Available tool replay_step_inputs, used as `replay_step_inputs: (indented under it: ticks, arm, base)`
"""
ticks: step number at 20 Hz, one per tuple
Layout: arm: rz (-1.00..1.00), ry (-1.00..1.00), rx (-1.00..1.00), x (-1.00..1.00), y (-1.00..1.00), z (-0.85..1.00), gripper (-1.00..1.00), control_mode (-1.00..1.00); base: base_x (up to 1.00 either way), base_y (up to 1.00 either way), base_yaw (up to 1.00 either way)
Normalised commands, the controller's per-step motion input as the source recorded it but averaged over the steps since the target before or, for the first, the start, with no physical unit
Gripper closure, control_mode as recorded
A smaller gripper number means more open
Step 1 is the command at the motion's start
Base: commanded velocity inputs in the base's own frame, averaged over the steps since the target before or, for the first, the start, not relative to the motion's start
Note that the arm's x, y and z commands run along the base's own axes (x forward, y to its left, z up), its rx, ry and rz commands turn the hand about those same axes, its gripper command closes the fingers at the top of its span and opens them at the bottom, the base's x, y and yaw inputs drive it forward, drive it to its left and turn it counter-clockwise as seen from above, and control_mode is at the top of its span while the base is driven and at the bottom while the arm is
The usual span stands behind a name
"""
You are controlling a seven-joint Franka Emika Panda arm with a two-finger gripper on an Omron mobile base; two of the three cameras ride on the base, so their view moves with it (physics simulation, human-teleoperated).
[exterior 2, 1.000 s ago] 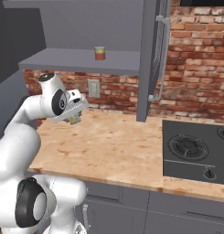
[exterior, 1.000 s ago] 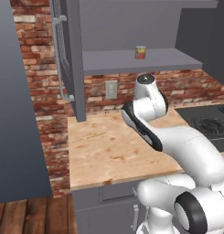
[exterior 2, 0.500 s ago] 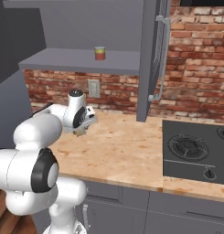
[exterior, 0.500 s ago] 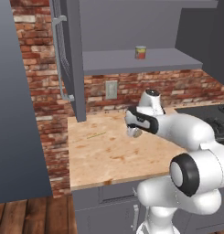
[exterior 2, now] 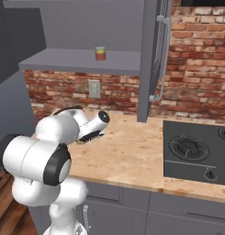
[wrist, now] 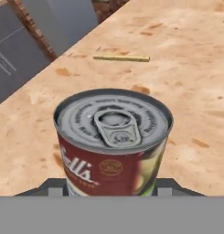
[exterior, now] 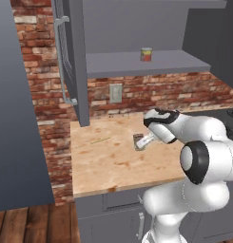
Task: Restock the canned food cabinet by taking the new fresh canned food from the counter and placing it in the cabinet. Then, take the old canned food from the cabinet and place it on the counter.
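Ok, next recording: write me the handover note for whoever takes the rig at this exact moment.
Gripper: shut on the new fresh canned food, the red-labelled can; whether it is lifted off the counter cannot be told.
Old canned food: upright on the cabinet shelf; door open.
Done: new can grasped.
Left: lift it onto the cabinet shelf, release, then bring the old can down to the counter.

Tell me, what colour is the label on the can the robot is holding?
Red, with white lettering, on the can in the gripper; the hand view shows it best.
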Motion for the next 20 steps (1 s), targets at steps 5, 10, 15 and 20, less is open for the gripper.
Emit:
replay_step_inputs:
  ticks: [5,10,15,20]
  arm:
    - [0.04,-0.02,0.31,0.00,0.00,-0.58,1.00,-1.00]
    - [0.01,-0.02,0.06,0.00,0.01,-0.16,-1.00,-1.00]
    - [0.00,0.00,0.00,0.00,0.00,0.02,-1.00,-1.00]
    - [0.00,0.00,0.00,-0.03,0.01,0.28,-1.00,-1.00]
  base:
    - [0.00,0.00,0.00]
    - [0.00,0.00,0.00]
    - [0.00,0.00,0.00]
    - [0.00,0.00,0.00]
